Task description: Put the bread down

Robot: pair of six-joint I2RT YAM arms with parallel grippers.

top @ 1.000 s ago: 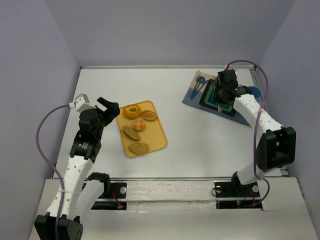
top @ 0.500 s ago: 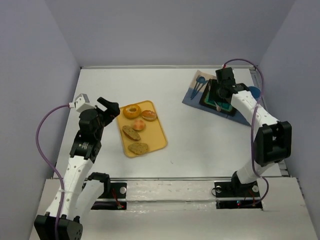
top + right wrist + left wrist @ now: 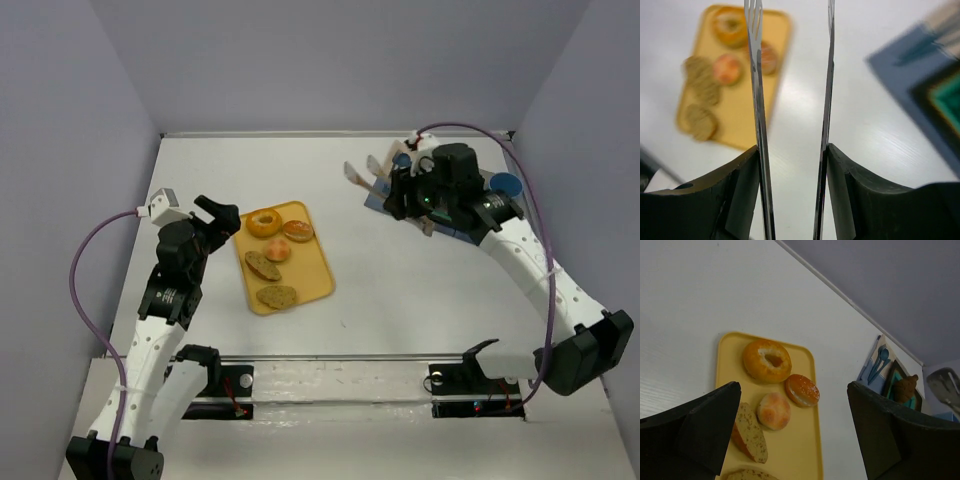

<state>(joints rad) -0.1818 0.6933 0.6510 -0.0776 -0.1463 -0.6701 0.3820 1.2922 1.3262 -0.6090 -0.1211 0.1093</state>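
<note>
A yellow tray (image 3: 318, 275) holds a bagel (image 3: 265, 222), a glazed bun (image 3: 298, 230), a round roll (image 3: 278, 249) and two seeded slices (image 3: 263, 265). My left gripper (image 3: 218, 215) is open and empty at the tray's left edge; the tray (image 3: 800, 450) shows between its fingers. My right gripper (image 3: 405, 190) is part open on metal tongs (image 3: 362, 172), held above the table and pointing left toward the tray. The tong arms (image 3: 754, 75) stand apart with nothing between them. A dark brown bread (image 3: 905, 387) lies on a teal plate (image 3: 912, 402).
A blue placemat (image 3: 385, 195) with blue cutlery (image 3: 879, 362) lies at the back right, the plate (image 3: 947, 100) on it mostly hidden under my right arm. A blue cup (image 3: 505, 184) stands beside it. Walls close off the table's left, right and back.
My right arm has swung left off the plate, carrying the tongs out over the table toward the tray. The left arm has not moved.
</note>
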